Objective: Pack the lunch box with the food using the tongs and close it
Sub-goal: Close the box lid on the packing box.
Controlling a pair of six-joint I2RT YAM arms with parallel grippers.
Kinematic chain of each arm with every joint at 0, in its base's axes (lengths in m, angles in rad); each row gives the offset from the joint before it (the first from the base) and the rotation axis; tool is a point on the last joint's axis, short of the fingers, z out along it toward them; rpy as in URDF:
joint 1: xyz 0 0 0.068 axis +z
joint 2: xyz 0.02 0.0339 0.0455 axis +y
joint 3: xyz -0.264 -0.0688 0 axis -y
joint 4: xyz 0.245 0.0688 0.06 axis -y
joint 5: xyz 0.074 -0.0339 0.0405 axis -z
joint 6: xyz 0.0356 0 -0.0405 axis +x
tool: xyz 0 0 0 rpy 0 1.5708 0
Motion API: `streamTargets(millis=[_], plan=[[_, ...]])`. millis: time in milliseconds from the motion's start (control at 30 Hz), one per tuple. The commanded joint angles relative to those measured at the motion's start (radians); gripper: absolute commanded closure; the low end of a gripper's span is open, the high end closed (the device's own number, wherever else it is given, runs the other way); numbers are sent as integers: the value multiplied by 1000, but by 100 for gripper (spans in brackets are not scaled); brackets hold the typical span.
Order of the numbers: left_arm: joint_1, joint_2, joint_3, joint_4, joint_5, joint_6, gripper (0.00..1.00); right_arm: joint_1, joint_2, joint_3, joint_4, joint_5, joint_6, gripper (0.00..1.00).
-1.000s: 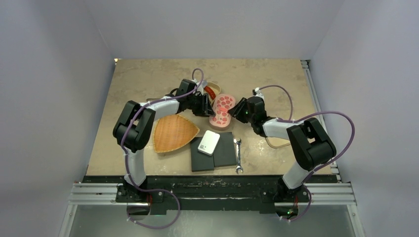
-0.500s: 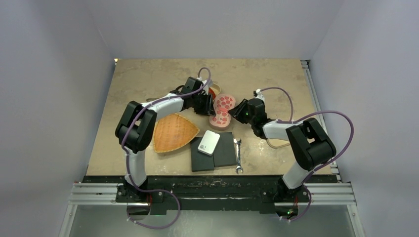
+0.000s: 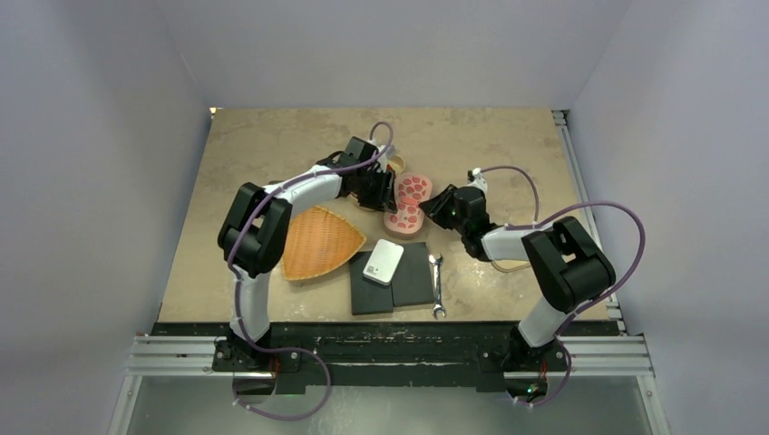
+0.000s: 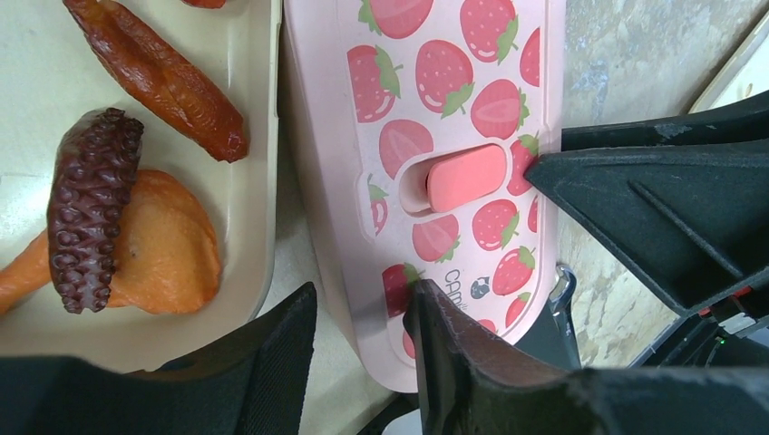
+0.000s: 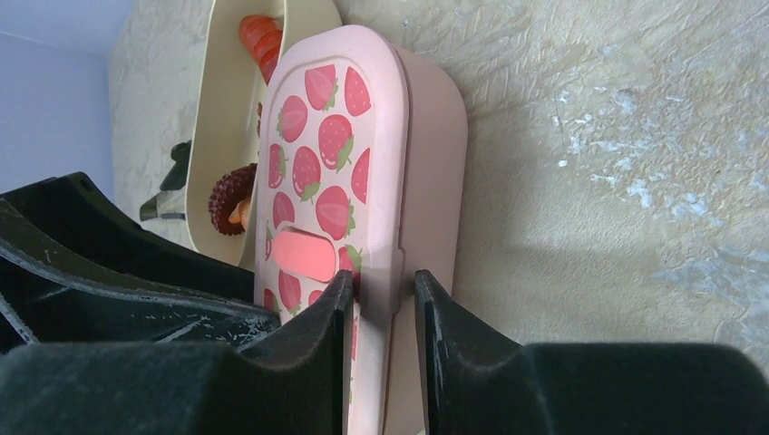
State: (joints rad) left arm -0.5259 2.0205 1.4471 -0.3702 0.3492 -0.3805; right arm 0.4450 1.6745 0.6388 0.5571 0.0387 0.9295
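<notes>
The lunch box [image 4: 261,208] stood open on the surface [image 3: 272,154], and the food [image 4: 163,245], brown and orange pieces, lay inside it. My left end effector [image 4: 363,299] had its jaws apart around the near edge of the pink strawberry lid [image 4: 453,91]; whether they pressed it, I could not tell. The lid lay against the right side of the box. My right end effector [image 5: 383,283] was clenched on the lid's right wall.

Beige stone-look table [image 3: 272,149], pale lilac walls [image 3: 100,181]
</notes>
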Motion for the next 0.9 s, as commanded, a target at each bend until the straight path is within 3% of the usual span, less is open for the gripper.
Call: streamTargets(millis=[0,433,867], plan=[[-27,88,-19,-101,-119,68,58,36,77,-90,-198,-9,-1,80],[-106,147,20,-176,-171,120,54,85,32,-150,-212,11,35,92],[-117,32,6,-116,-229,128,46,89,-196,-30,-377,56,-10,89]])
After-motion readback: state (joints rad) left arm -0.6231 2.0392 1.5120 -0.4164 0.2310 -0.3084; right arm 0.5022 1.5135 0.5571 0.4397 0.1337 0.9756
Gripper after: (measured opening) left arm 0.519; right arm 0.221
